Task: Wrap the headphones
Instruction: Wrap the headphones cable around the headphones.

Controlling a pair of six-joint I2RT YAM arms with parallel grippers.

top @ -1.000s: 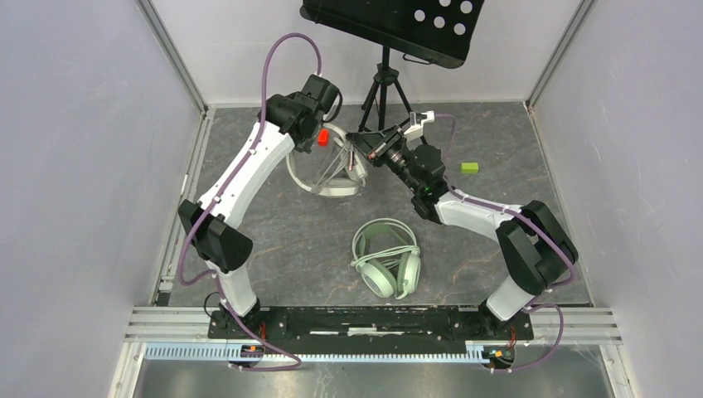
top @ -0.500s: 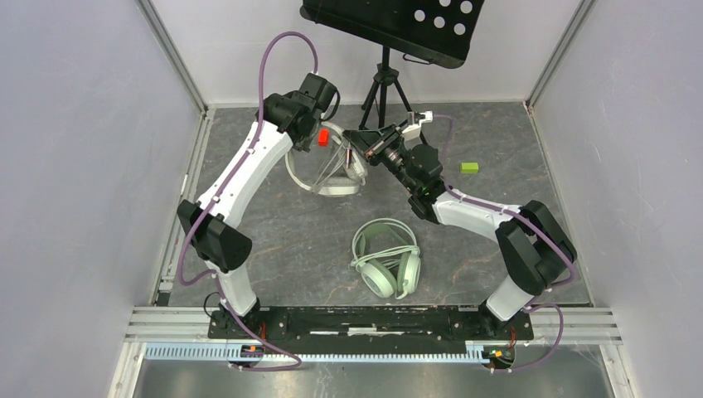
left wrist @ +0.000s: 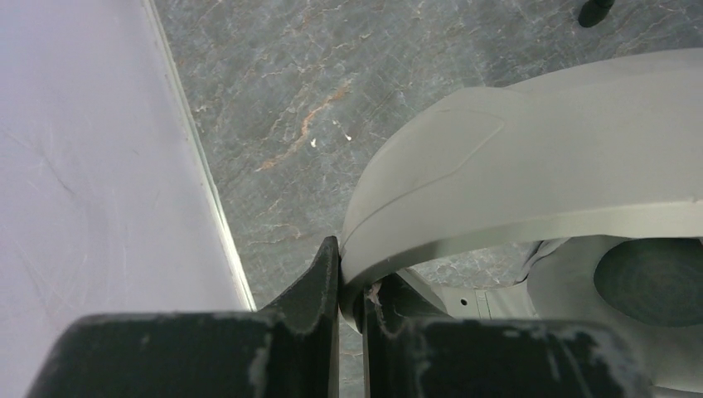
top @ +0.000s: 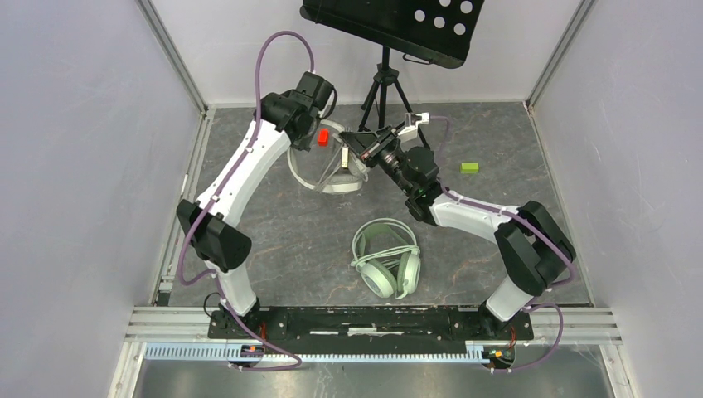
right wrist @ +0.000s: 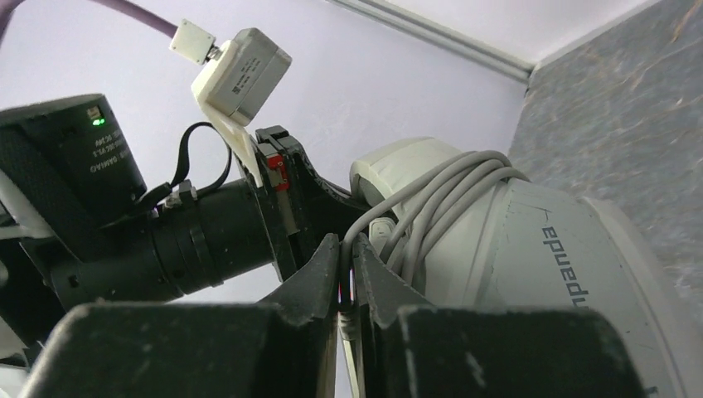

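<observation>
The white-grey headphones (top: 329,176) are lifted at the back of the table. My left gripper (top: 313,139) is shut on their headband (left wrist: 497,182), which is pinched between the black jaws of that gripper (left wrist: 352,278); one earcup (left wrist: 655,290) shows below it. The thin pale cable (right wrist: 435,195) runs in several loops around the headphones' band next to a lettered earcup (right wrist: 555,257). My right gripper (right wrist: 348,269) is shut on a strand of this cable; in the top view it (top: 351,146) sits just right of the headband. The mint-green headphones (top: 386,259) lie flat on the table in front.
A black tripod (top: 383,87) with a perforated plate (top: 398,23) stands behind the grippers. A small green block (top: 470,167) lies to the right. Walls enclose the grey table (top: 273,240) on three sides, and the left wall is close to my left gripper.
My right gripper has moved a little left and away with the cable strand, closer to the held headphones. The left gripper kept its grip and shifted only slightly.
</observation>
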